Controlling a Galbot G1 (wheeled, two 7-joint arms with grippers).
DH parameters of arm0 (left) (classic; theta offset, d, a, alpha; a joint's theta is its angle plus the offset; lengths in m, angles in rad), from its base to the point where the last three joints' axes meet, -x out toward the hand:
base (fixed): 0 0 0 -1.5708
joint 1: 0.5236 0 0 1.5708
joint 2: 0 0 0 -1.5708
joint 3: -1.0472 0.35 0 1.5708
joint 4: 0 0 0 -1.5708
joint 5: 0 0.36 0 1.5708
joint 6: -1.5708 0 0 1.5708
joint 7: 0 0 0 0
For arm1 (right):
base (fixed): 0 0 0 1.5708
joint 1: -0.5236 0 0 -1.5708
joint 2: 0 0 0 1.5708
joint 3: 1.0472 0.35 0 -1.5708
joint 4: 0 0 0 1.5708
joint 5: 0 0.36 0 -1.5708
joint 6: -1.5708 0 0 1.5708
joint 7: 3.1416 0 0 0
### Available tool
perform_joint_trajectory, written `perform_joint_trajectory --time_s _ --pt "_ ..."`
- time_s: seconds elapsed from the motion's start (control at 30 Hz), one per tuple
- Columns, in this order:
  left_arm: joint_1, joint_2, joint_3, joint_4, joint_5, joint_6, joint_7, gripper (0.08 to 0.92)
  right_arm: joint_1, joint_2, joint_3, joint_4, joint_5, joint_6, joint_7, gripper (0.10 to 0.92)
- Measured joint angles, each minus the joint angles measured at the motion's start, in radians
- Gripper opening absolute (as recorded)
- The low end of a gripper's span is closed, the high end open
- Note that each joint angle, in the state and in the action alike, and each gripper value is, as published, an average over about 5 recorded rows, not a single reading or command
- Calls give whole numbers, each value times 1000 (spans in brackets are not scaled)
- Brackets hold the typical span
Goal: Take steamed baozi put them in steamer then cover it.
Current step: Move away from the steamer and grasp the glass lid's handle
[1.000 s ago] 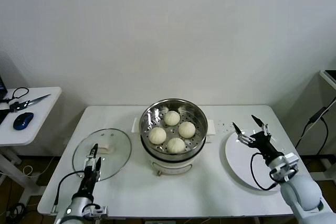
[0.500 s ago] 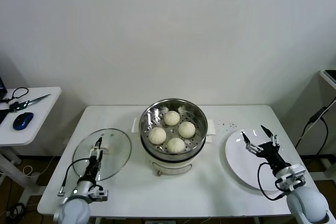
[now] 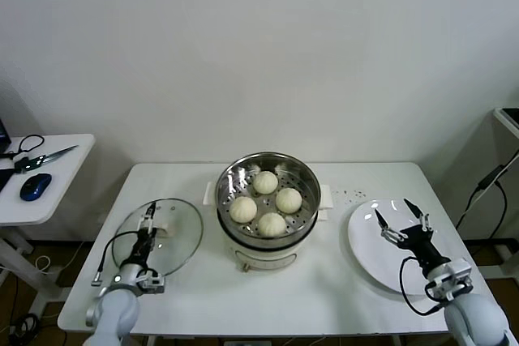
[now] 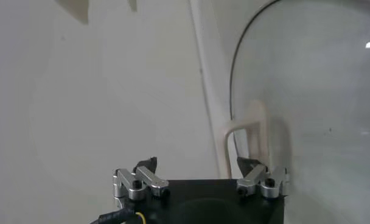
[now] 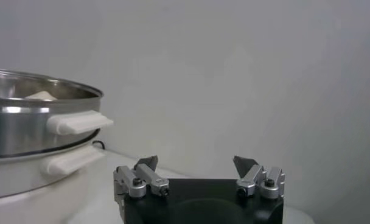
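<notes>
A plain white wall [image 3: 259,46] fills the background behind a white table [image 3: 243,289]. Off to the left stands a smaller white side table [image 3: 40,192] carrying a blue mouse [image 3: 35,186], scissors [image 3: 45,157] and black cables [image 3: 20,145].

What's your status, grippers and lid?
Left gripper open, over the cover on the table. Right gripper open, empty, above the plate. Four baozi in the steamer, uncovered. Nothing blocking.
</notes>
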Motion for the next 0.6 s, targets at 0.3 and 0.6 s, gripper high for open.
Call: perform_joint_trajectory --time_s 0.3,0.6 --pt "-25 8 1 37 -48 -17 -7 663 -4 16 -3 -13 -30 13 -5 823" --pt "-23 13 3 53 -86 -34 -8 403 0 24 1 -26 -50 21 -8 823"
